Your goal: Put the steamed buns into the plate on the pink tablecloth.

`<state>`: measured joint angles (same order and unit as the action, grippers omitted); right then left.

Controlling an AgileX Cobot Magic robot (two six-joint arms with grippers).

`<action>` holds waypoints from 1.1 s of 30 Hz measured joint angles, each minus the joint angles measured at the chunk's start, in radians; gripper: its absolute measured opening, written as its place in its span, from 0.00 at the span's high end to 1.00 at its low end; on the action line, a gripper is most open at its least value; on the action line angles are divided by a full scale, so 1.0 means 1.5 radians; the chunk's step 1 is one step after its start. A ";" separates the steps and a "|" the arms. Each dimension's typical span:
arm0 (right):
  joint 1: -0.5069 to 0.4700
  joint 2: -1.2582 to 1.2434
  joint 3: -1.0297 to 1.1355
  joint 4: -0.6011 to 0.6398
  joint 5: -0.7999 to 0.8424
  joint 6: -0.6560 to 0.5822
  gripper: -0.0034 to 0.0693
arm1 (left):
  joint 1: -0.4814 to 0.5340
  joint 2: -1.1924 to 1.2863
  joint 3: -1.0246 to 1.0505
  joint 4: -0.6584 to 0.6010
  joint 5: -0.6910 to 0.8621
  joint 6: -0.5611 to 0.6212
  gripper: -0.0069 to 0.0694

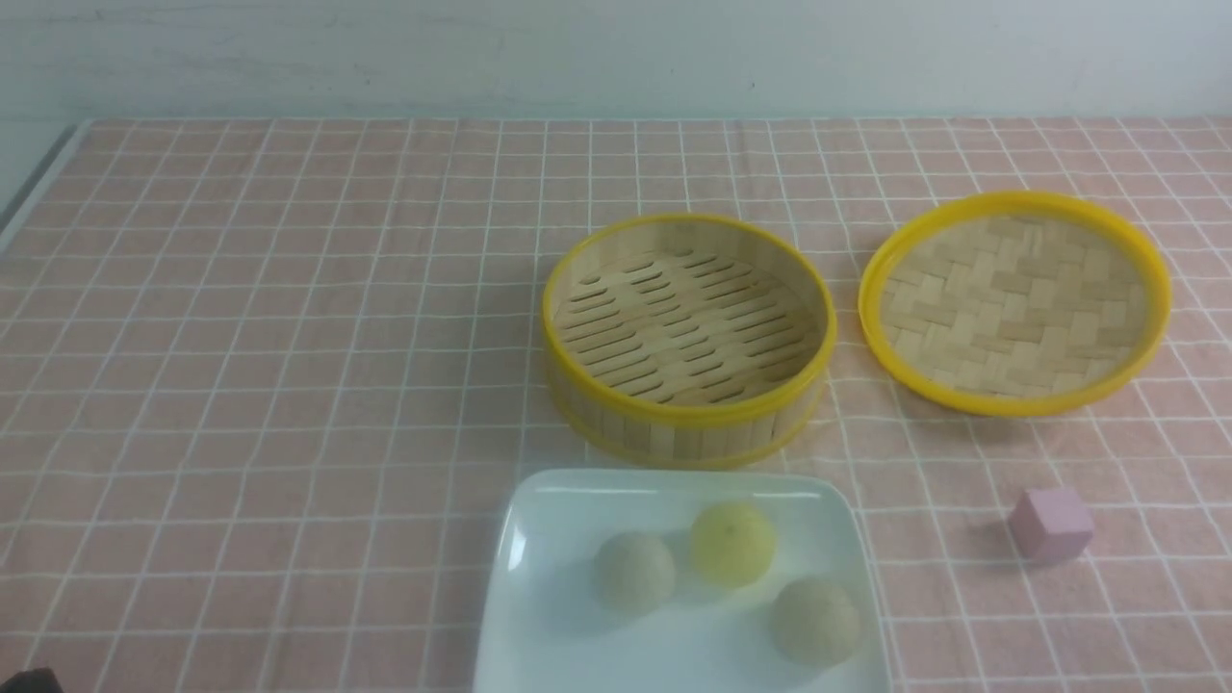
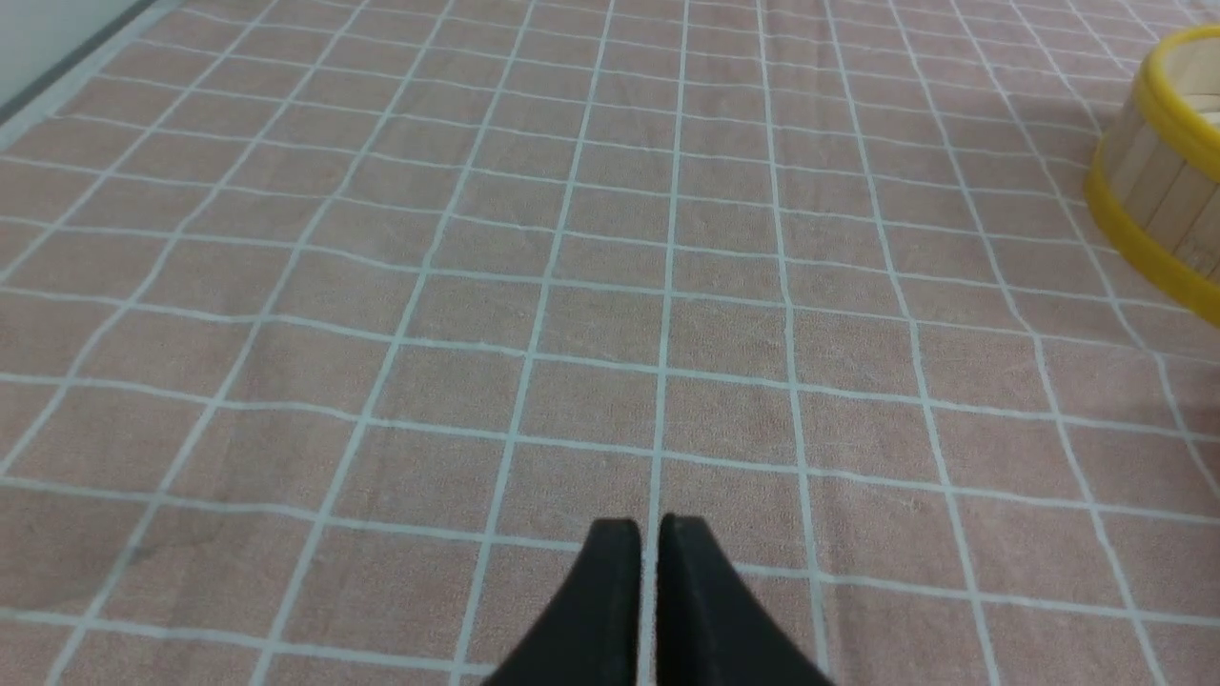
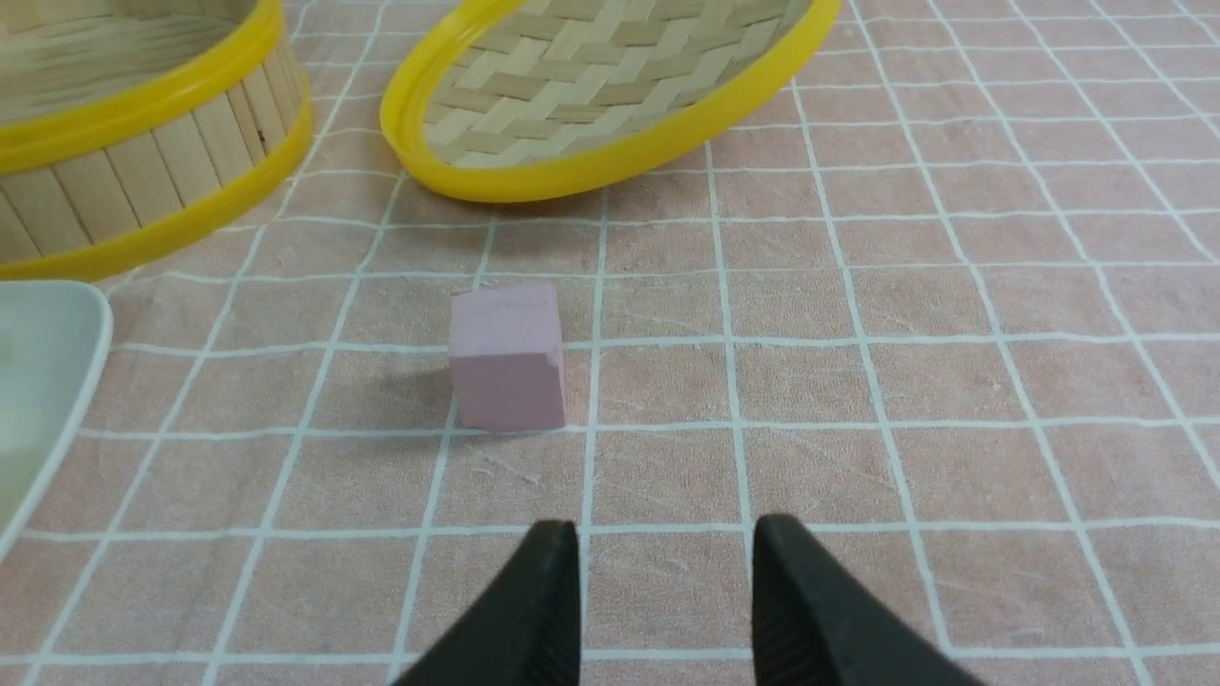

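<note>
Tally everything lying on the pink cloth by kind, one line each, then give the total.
Pale cream-beige round steamed buns: 2
Yellow round steamed bun: 1
White glossy rectangular plate: 1
Round yellow-rimmed bamboo steamer basket: 1
Round yellow-rimmed woven bamboo lid: 1
Small pink-purple cube: 1
Total: 7

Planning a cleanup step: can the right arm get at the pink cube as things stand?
Probably yes. The right gripper is open and empty, with only bare cloth between it and the cube. The plate, steamer and lid all sit apart from the cube.
</note>
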<state>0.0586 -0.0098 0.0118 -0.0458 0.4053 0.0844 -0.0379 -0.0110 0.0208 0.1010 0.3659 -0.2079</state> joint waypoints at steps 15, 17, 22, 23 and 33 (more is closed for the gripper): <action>0.000 0.000 0.000 0.000 0.000 0.000 0.62 | 0.000 0.000 0.000 0.000 0.002 0.000 0.83; 0.000 0.000 0.000 0.000 0.000 0.000 0.62 | 0.000 0.000 0.000 0.000 0.002 0.000 0.83; 0.000 0.000 0.000 0.000 0.000 0.000 0.62 | 0.000 0.000 0.000 0.000 0.002 0.000 0.82; 0.000 0.000 0.000 0.000 0.000 0.000 0.62 | 0.000 0.000 0.000 0.000 0.002 0.000 0.82; 0.000 0.000 0.000 0.000 0.000 0.000 0.62 | 0.000 0.000 0.000 0.000 0.002 0.000 0.82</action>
<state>0.0586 -0.0098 0.0118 -0.0458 0.4053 0.0844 -0.0379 -0.0110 0.0208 0.1015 0.3690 -0.2079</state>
